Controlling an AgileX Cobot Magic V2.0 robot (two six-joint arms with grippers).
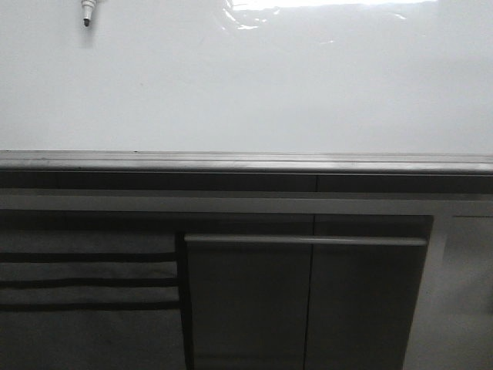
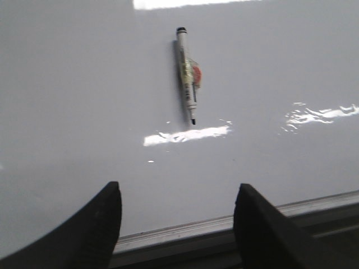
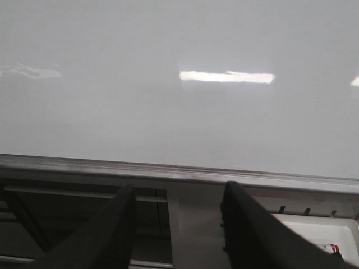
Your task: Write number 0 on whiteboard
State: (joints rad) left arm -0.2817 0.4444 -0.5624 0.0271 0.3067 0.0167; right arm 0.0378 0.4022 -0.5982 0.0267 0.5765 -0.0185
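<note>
The glossy white whiteboard (image 1: 246, 85) lies flat, with its grey metal edge rail (image 1: 246, 162) toward me. No drawn number 0 shows on it in any view. A white marker (image 2: 187, 74) with a black tip and no cap lies on the board; its tip also shows at the far left in the front view (image 1: 87, 12). My left gripper (image 2: 177, 193) is open and empty above the board's near edge, short of the marker. My right gripper (image 3: 178, 193) is open and empty over the rail (image 3: 179, 171), with the bare board (image 3: 179, 112) beyond it.
Grey cabinet panels (image 1: 308, 301) and a shelf with dark slats (image 1: 85, 281) stand below the board's edge. A white tray (image 3: 320, 235) shows under the rail in the right wrist view. Glare streaks (image 2: 185, 135) lie on the board.
</note>
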